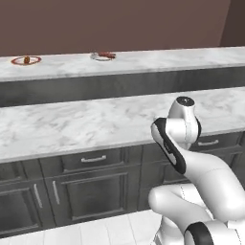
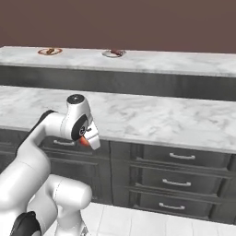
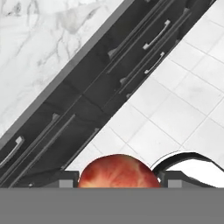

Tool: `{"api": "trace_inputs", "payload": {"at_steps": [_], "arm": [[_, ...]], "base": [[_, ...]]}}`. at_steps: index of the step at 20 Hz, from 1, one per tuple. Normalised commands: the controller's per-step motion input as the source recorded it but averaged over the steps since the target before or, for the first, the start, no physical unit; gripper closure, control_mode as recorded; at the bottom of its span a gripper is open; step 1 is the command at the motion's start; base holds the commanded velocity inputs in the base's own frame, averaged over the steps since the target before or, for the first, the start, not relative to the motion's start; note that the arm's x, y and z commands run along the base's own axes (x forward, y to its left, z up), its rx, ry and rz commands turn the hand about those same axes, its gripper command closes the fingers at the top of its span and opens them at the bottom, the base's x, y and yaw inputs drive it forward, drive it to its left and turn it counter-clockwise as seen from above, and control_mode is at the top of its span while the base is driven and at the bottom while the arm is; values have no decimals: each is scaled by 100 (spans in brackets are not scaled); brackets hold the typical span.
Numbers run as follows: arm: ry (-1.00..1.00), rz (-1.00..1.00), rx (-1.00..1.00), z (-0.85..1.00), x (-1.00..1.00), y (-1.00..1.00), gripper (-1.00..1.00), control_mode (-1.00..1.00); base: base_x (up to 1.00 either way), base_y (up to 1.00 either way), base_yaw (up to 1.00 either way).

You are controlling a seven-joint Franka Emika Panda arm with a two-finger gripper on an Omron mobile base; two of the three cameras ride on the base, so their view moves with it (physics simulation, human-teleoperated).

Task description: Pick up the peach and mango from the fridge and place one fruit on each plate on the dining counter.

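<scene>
My gripper (image 3: 118, 180) is shut on a round red-orange fruit (image 3: 118, 171), either the peach or the mango; I cannot tell which. From the right base view the fruit (image 2: 84, 141) peeks out under the hand, held low in front of the dark cabinets. On the far dining counter (image 1: 158, 60) stand two plates. The red-rimmed plate (image 1: 26, 60) at the left carries a small brownish thing. The silver-grey plate (image 1: 101, 56) has something red at its right side. The same plates appear as the red-rimmed plate (image 2: 50, 51) and the silver-grey plate (image 2: 114, 53). The fridge is out of view.
A nearer marble-topped cabinet run (image 1: 72, 124) with dark drawers and doors (image 2: 177, 182) stands between me and the dining counter. White floor tiles (image 3: 175, 100) lie below the hand. A brown wall (image 1: 119, 24) closes the back.
</scene>
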Motion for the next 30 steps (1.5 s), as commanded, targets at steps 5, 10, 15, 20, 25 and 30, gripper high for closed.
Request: {"api": "trace_inputs", "payload": {"at_steps": [5,10,15,20,25,30], "arm": [[0,0,0,0,0,0,100,100],[0,0,0,0,0,0,100,100],[0,0,0,0,0,0,100,100],[0,0,0,0,0,0,100,100],[0,0,0,0,0,0,100,100],[0,0,0,0,0,0,100,100]], "base": [[0,100,0],[0,100,0],[0,100,0],[0,100,-2],[0,100,-9],[0,100,-15]]}}
